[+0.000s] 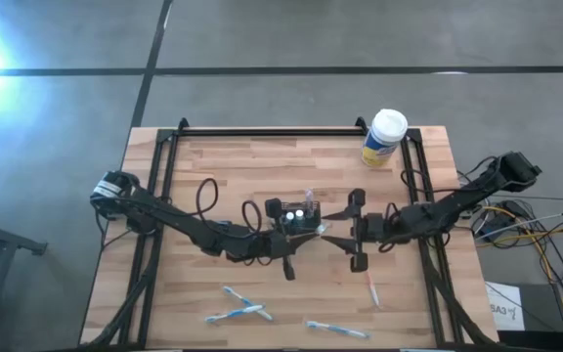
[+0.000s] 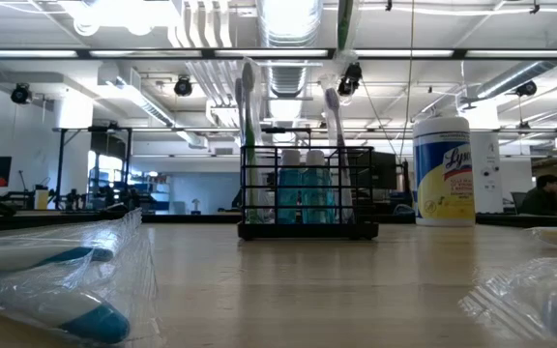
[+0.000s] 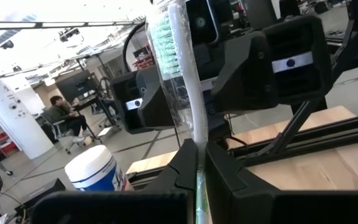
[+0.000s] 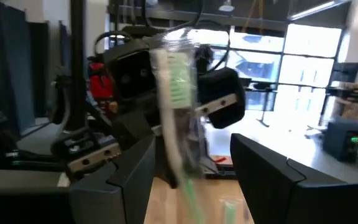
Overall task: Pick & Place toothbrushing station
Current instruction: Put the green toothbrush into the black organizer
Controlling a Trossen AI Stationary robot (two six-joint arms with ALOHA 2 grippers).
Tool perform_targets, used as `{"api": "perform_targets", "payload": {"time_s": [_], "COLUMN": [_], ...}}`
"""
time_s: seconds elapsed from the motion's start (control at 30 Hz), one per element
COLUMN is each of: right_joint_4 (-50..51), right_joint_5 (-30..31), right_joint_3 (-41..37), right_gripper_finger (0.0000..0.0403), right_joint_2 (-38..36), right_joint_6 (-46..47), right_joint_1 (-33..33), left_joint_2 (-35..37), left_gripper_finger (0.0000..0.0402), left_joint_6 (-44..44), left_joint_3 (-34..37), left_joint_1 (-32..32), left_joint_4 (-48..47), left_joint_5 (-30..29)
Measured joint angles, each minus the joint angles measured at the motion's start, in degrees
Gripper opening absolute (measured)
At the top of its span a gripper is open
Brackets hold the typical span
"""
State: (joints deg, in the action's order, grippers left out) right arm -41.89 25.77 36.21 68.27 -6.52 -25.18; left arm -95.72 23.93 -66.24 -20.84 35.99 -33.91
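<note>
The toothbrushing station (image 1: 294, 215) is a black wire holder at the table's middle, resting on its base; in the low view (image 2: 307, 198) toothbrushes and bottles stand in it. My left gripper (image 1: 306, 235) is shut on a plastic-wrapped toothbrush with green bristles (image 3: 188, 93), just right of the station. My right gripper (image 1: 335, 231) faces it, open. In the right wrist view (image 4: 191, 165) its fingers stand on either side of that toothbrush (image 4: 174, 93); I see no touch. My left gripper pinches the wrapped toothbrush's handle (image 3: 197, 142) between its two fingers, below the bristle head. The fingers come level from the table's left. The bristle end points up above the fingertips, and the toothbrush is lifted clear of the table.
A yellow white-capped canister (image 1: 384, 137) stands at the far right, also in the low view (image 2: 443, 169). Wrapped toothbrushes lie near the front edge (image 1: 238, 305), (image 1: 335, 329), (image 1: 372, 291). Black frame rails (image 1: 154, 196) run along the table's sides.
</note>
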Motion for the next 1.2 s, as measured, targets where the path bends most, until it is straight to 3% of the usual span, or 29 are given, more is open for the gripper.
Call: {"api": "perform_targets", "payload": {"time_s": [0.17,0.43,0.83,1.1,1.2], "right_joint_4": [0.1,1.0,1.2,1.2,1.2], "right_joint_5": [-2.4,-4.0,-4.0,-4.6,-4.6], "right_joint_3": [0.0,0.0,0.0,0.0,0.0], "right_gripper_finger": [0.02,0.0162,0.0089,0.0019,0.0016], "right_joint_2": [0.0,0.0,0.2,1.2,1.2], "right_joint_6": [1.3,1.9,1.2,-0.3,-1.2], "right_joint_1": [1.0,1.7,3.1,3.8,3.9], "left_joint_2": [0.0,0.0,0.0,-0.1,-0.1], "left_gripper_finger": [0.0011,0.0011,0.0011,0.0011,0.0012], "left_joint_6": [0.0,-0.1,-1.6,-2.0,-2.0], "left_joint_3": [0.0,0.0,0.0,0.0,0.0], "left_joint_1": [0.4,1.4,2.7,2.7,2.7], "left_joint_4": [-0.5,-0.7,-1.7,-2.4,-2.4], "left_joint_5": [0.0,0.2,1.7,1.6,1.6]}}
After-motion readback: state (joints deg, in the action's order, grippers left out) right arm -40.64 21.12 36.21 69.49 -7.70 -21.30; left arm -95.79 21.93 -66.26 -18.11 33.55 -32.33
